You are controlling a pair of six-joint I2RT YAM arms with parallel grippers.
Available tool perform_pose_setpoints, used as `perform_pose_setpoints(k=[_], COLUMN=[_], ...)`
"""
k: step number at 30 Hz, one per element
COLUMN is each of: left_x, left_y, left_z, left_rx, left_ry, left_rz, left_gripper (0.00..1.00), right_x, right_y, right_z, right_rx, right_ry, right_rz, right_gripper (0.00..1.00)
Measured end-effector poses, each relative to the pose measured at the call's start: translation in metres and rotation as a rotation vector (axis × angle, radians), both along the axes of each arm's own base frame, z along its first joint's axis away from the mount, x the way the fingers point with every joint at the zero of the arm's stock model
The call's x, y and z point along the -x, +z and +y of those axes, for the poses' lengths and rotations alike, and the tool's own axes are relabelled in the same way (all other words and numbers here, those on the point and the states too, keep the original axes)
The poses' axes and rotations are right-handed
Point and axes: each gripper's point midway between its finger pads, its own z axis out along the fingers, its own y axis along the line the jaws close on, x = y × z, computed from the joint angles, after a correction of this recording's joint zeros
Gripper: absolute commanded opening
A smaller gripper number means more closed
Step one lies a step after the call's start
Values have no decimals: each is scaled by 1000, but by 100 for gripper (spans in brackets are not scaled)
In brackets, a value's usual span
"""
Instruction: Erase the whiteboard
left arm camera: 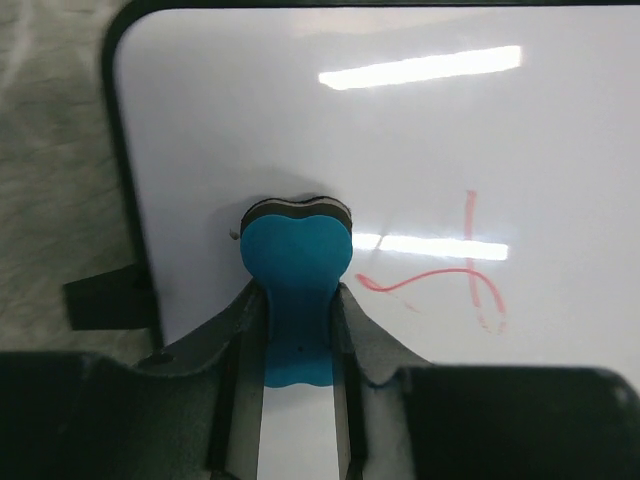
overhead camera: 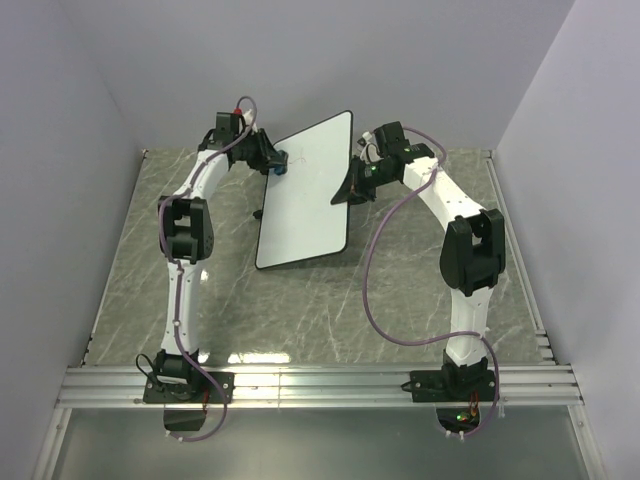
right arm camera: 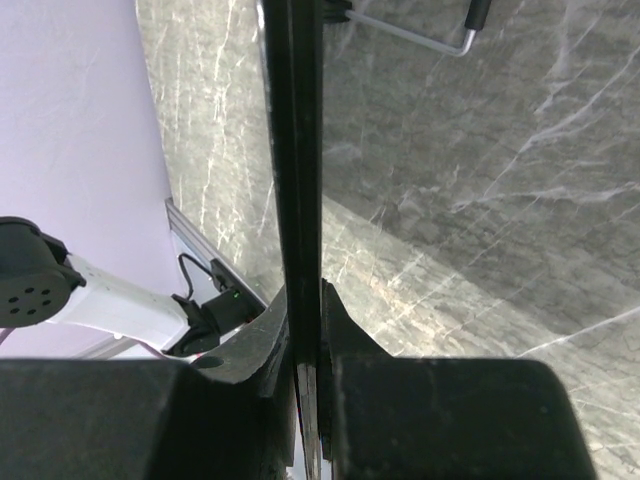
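The whiteboard (overhead camera: 305, 195) stands tilted in the middle of the table, its right side raised. My right gripper (overhead camera: 352, 186) is shut on its right edge, seen edge-on as a black rim (right arm camera: 296, 150) between the jaws. My left gripper (overhead camera: 274, 163) is shut on a small blue eraser (left arm camera: 297, 275) and presses it against the board's face (left arm camera: 400, 150) near the left rim. A red scribble (left arm camera: 450, 280) lies just right of the eraser.
The marble table (overhead camera: 420, 300) carries the board. A small black foot (left arm camera: 105, 300) sticks out from the board's left rim. A thin metal stand rod (right arm camera: 420, 35) shows behind the board. Purple walls close in the back and sides.
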Motion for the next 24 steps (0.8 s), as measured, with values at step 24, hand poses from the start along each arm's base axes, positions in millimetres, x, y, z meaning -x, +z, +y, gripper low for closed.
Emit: perform_pose_setpoints(k=[24], left_x=[-8], left_y=[46], left_z=[-55], left_rx=[121], left_ry=[-26], left_rz=[-105], left_gripper=[0], right_x=[8], right_y=[-5], right_z=[-1], right_rx=[-6], right_ry=[17], right_rz=[32], right_gripper=[0])
